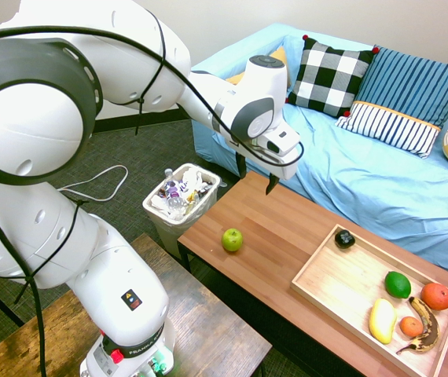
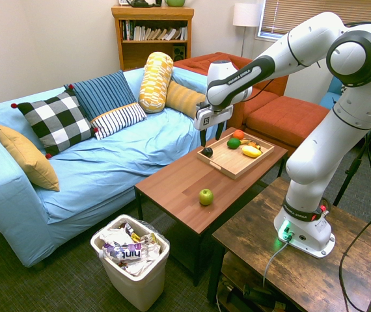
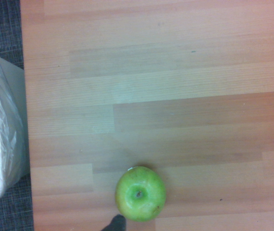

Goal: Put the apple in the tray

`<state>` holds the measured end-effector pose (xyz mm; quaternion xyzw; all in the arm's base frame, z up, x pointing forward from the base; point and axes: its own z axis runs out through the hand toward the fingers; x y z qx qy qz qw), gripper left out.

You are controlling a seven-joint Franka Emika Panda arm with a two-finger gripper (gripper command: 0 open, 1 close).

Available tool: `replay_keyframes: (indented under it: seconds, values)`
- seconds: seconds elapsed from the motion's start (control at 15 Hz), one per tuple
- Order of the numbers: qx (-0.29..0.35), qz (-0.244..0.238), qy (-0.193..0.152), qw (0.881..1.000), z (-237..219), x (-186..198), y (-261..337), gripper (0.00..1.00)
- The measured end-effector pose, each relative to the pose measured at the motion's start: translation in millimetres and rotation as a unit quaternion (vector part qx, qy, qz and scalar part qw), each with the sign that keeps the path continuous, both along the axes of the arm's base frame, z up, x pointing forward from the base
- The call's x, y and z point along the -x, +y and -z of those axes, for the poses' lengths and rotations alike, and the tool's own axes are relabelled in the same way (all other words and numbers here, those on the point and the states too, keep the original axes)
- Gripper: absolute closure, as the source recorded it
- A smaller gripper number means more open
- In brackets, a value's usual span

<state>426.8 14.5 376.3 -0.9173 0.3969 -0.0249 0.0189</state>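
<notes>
The small yellow-green apple (image 1: 232,239) (image 2: 206,196) (image 3: 140,193) sits on the brown coffee table (image 1: 287,228) near its end by the waste bin. The light wooden tray (image 1: 342,283) (image 2: 228,162) lies at the table's other end and holds several fruits. My gripper (image 1: 257,176) (image 2: 210,136) hangs open in the air above the table, roughly over the apple, with nothing between its fingers. The wrist view looks straight down on the apple's dimpled top.
In the tray lie a dark green oval fruit (image 1: 398,284), a yellow fruit (image 1: 382,320), two orange fruits (image 1: 436,296), a banana (image 1: 427,326) and a small dark object (image 1: 344,239). A full white waste bin (image 1: 181,198) stands beside the table's end. A blue sofa (image 1: 381,181) runs behind.
</notes>
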Motion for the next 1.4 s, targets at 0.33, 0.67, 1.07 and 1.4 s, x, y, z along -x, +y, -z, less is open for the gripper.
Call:
replay_keyframes:
  seconds: [0.33, 0.67, 1.07, 1.4]
  values:
    - [-0.001, 0.002, 0.015, 1.000, 24.3, -6.7, 0.6, 0.00]
    - [-0.002, 0.003, 0.053, 0.999, 104.8, -16.1, 16.3, 0.00]
    - [-0.002, 0.003, 0.108, 0.994, 191.0, -19.6, 43.8, 0.00]
    - [0.008, 0.010, 0.148, 0.989, 238.6, -21.6, 50.6, 0.00]
